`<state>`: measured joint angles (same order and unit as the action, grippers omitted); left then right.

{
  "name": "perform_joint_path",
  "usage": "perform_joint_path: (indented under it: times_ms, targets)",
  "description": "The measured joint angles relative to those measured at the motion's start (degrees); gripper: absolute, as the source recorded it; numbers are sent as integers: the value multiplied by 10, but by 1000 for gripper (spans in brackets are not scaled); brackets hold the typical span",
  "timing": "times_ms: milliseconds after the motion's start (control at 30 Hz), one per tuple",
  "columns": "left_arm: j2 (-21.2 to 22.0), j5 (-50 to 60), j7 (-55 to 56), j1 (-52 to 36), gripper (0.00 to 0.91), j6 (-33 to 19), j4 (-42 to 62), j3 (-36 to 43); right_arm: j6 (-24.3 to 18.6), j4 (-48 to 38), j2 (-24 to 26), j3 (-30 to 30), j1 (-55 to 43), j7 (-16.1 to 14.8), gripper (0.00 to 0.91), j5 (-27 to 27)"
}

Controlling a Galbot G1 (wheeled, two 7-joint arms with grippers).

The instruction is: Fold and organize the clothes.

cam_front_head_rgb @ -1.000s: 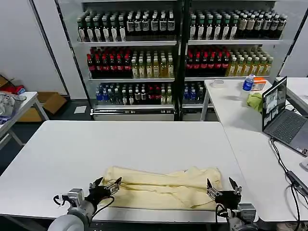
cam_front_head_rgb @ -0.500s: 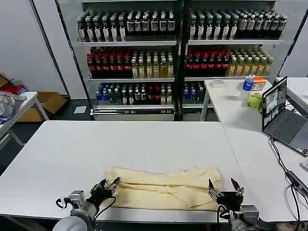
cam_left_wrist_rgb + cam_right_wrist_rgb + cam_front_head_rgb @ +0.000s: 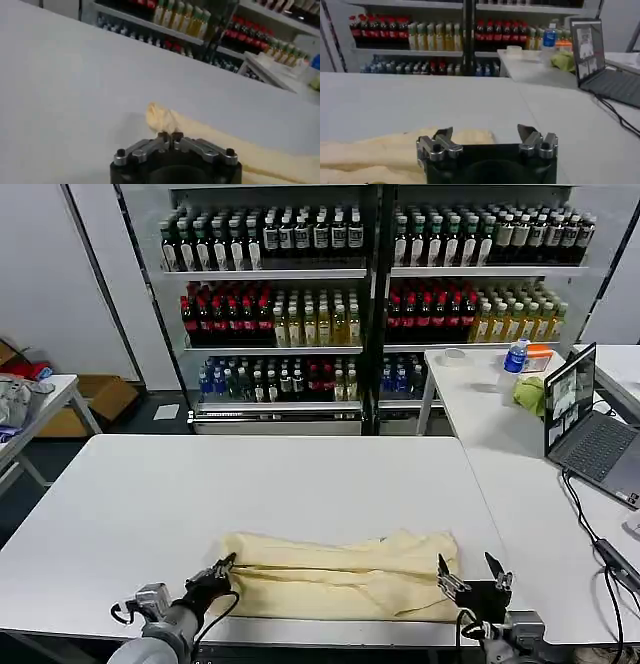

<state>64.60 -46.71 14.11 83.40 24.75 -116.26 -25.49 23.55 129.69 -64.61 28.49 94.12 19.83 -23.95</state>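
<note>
The clothes (image 3: 340,576), one cream T-shirt folded into a long strip, lie across the white table (image 3: 250,484) near its front edge. My left gripper (image 3: 223,566) is at the strip's left end, shut on a bunched corner of the fabric. In the left wrist view that corner (image 3: 162,117) puffs up just past the closed gripper (image 3: 170,135). My right gripper (image 3: 466,570) stands open low at the strip's right end. In the right wrist view the gripper (image 3: 484,132) is spread wide, with the shirt's end (image 3: 395,146) lying beyond one finger.
Bottle shelves (image 3: 360,294) fill the back. A side table (image 3: 480,414) on the right holds a laptop (image 3: 590,429), a yellow-green cloth (image 3: 530,394) and a blue bottle (image 3: 515,356). A grey-white heap (image 3: 15,399) lies on a table at far left.
The left gripper's fingers, spread a second ago, have shut on the shirt's left corner. Both grippers have stayed almost in place. The right one stays open.
</note>
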Motion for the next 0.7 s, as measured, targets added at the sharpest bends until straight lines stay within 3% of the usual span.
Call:
perform_joint_path:
  times_ms: [700]
  targets:
    - [-56,-50,2,24,30,-8,26,-185,0,-20,18,-10,-33,3,907,-27]
